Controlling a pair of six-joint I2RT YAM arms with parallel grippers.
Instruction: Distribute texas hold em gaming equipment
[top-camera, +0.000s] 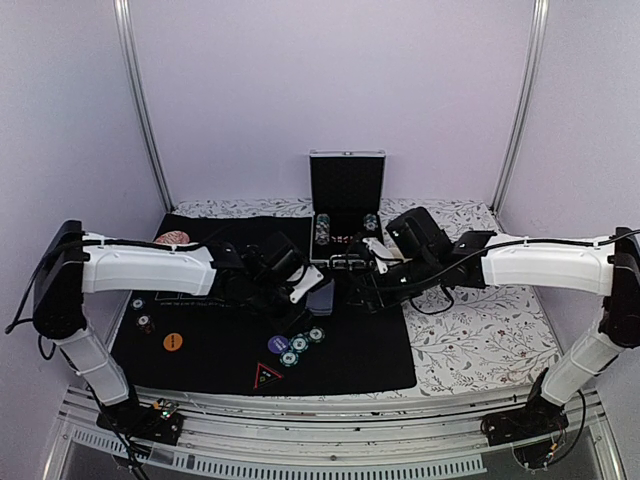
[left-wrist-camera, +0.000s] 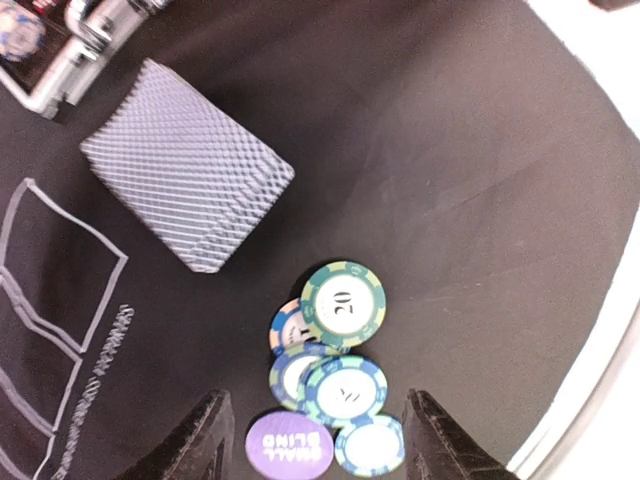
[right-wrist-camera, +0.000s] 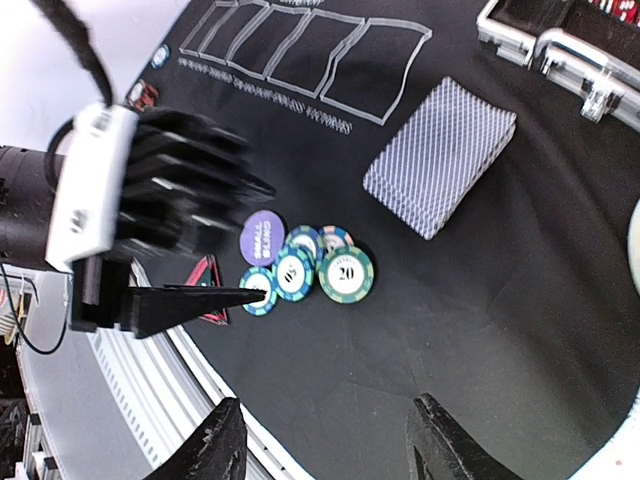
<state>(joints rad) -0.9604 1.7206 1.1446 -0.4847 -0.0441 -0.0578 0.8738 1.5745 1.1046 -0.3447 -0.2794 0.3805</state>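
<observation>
Several green-and-blue edged poker chips (left-wrist-camera: 335, 355) lie overlapping on the black mat (left-wrist-camera: 480, 180), the top one marked 20. A purple SMALL BLIND button (left-wrist-camera: 288, 445) touches them. My left gripper (left-wrist-camera: 318, 442) hangs open just above this cluster, one finger on each side, holding nothing. A blue-grey deck of playing cards (left-wrist-camera: 185, 165) lies beyond the chips. My right gripper (right-wrist-camera: 330, 445) is open and empty, a short way from the chips (right-wrist-camera: 320, 270) and the deck (right-wrist-camera: 440, 165). From the top, an orange button (top-camera: 172, 341) and two more chips (top-camera: 142, 313) lie at the mat's left.
An open aluminium case (top-camera: 347, 180) with more chips stands at the back middle. A pinkish round object (top-camera: 172, 238) sits at the mat's back left corner. A red triangle logo (top-camera: 266, 377) marks the mat's front. The floral tablecloth (top-camera: 480, 330) lies right of the mat.
</observation>
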